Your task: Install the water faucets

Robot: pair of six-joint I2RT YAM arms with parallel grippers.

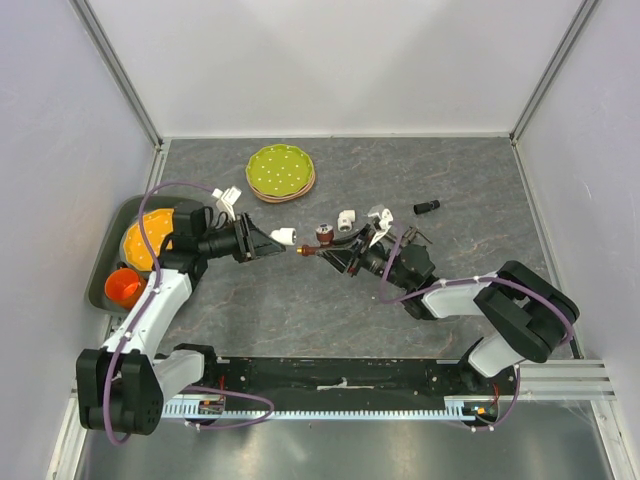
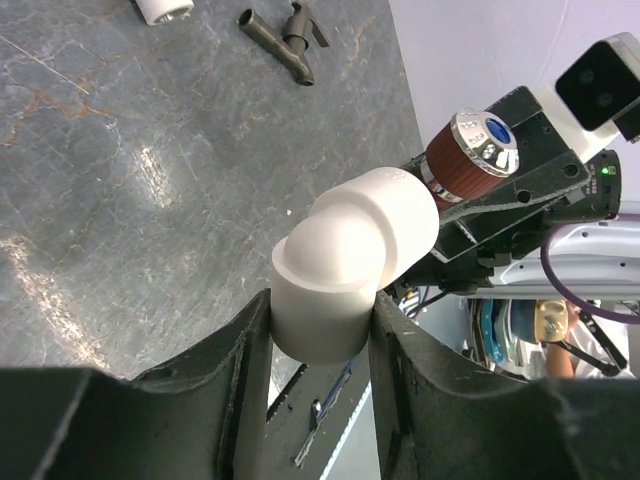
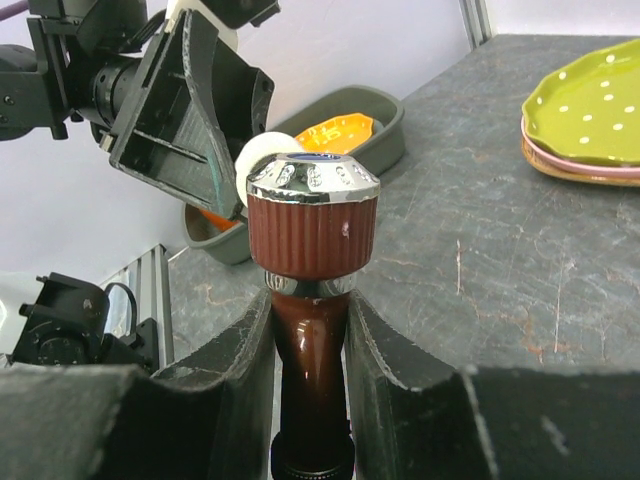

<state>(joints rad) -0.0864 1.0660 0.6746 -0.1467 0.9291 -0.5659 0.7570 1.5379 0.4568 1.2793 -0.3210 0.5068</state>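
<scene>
A: Where were the faucets?
B: The reddish-brown faucet (image 3: 312, 230) was pinched by the right jaws; the dark grey metal faucet (image 2: 285, 40) lay on the bench (image 2: 120, 200).
A: And the left jaws?
B: They pinched a white plastic elbow fitting (image 2: 350, 260), held close to it.

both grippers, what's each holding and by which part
Left gripper clamps a white elbow fitting by one end. Right gripper clamps the reddish-brown faucet by its stem below the handle.

Nothing legible anywhere: just a plain blue disc (image 2: 493, 130) on the handle cap of the reddish-brown faucet (image 3: 310, 300), and pale marks on the orange plate (image 3: 335, 132), too blurred to read
</scene>
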